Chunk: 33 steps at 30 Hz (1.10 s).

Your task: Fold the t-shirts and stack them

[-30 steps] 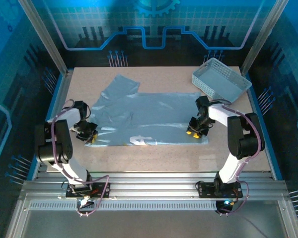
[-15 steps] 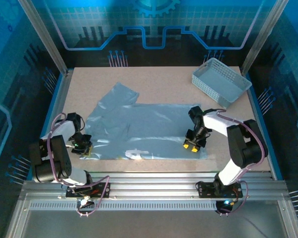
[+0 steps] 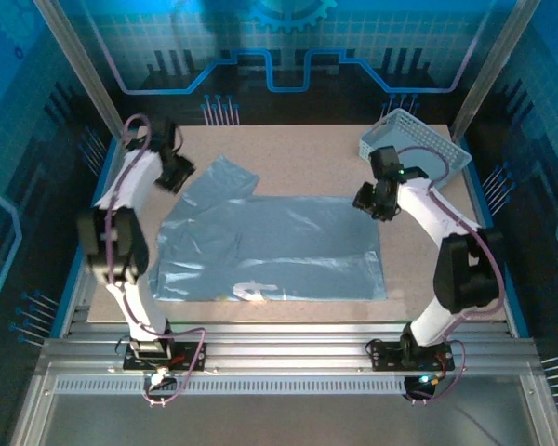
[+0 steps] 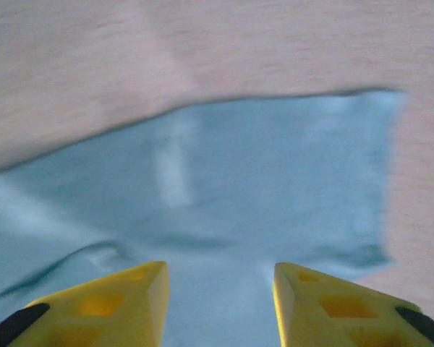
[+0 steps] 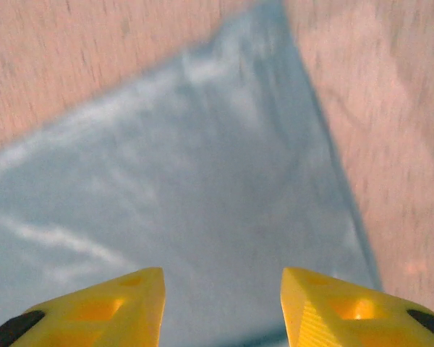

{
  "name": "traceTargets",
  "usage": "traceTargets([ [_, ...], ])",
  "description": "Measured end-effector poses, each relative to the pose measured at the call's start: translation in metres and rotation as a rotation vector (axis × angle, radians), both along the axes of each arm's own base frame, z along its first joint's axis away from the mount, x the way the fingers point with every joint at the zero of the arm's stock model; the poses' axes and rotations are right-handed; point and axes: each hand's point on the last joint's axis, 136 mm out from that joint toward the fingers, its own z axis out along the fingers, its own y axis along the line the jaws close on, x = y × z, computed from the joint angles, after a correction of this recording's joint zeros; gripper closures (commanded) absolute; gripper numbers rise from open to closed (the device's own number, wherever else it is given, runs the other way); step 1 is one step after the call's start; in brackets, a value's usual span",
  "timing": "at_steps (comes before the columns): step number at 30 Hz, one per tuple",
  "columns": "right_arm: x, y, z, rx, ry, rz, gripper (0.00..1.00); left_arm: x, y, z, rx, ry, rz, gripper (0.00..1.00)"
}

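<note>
1. Nearest the arm bases, the t-shirt (image 3: pixel 270 246) lay flat on the table (image 3: pixel 307 149). Its near edge ran along the table's near side, and a patch of white lettering (image 3: pixel 253 290) showed right at that edge.
2. Further in, the pale grey-blue body spread across the middle of the table, with one sleeve (image 3: pixel 221 177) poking out toward the far left.
3. On the right, the right gripper (image 3: pixel 377 200) sat over the shirt's far right corner. In its wrist view the right gripper (image 5: pixel 221 278) had its yellow fingers (image 5: pixel 101 311) well apart with nothing between them. The cloth corner (image 5: pixel 202 181) fanned out below and ahead, with bare table on both sides.
4. Further back on the left, the left gripper (image 3: pixel 177 175) hung just beside the sleeve's outer end. In its wrist view the left gripper (image 4: pixel 218 278) was also spread and empty, with the sleeve (image 4: pixel 239 195) below and ahead. Despite the blur, it was clearly not touching the cloth.
5. Farthest back, the basket (image 3: pixel 414 153) stood at the far right corner, clear of the shirt and just behind the right gripper.
</note>
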Motion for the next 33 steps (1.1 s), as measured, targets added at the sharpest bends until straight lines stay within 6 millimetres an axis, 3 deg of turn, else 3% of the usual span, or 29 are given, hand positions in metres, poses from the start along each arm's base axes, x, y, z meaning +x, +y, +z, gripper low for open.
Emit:
traceTargets([
  [3, 0.03, -0.006, -0.011, -0.064, -0.02, -0.003, 0.52, 0.057, -0.027, -0.011, -0.011, -0.061, -0.141, 0.51],
  [6, 0.047, -0.012, -0.027, -0.111, -0.005, -0.012, 0.52, 0.086, -0.038, -0.037, -0.023, -0.078, -0.226, 0.5],
  [12, 0.071, -0.032, -0.056, -0.17, 0.045, -0.057, 0.52, 0.105, -0.043, -0.075, -0.034, -0.091, -0.302, 0.48],
  [18, 0.081, -0.046, -0.079, -0.173, 0.1, -0.096, 0.54, 0.127, -0.048, -0.073, -0.048, -0.168, -0.324, 0.47],
  [22, 0.09, -0.044, -0.088, -0.17, 0.121, -0.112, 0.65, 0.134, -0.049, -0.065, -0.046, -0.199, -0.326, 0.43],
  [27, 0.087, -0.044, -0.092, -0.164, 0.143, -0.137, 0.79, 0.148, -0.048, -0.055, -0.038, -0.239, -0.326, 0.41],
  [33, 0.085, -0.045, -0.092, -0.163, 0.154, -0.147, 0.96, 0.159, -0.041, -0.068, -0.004, -0.229, -0.305, 0.42],
])
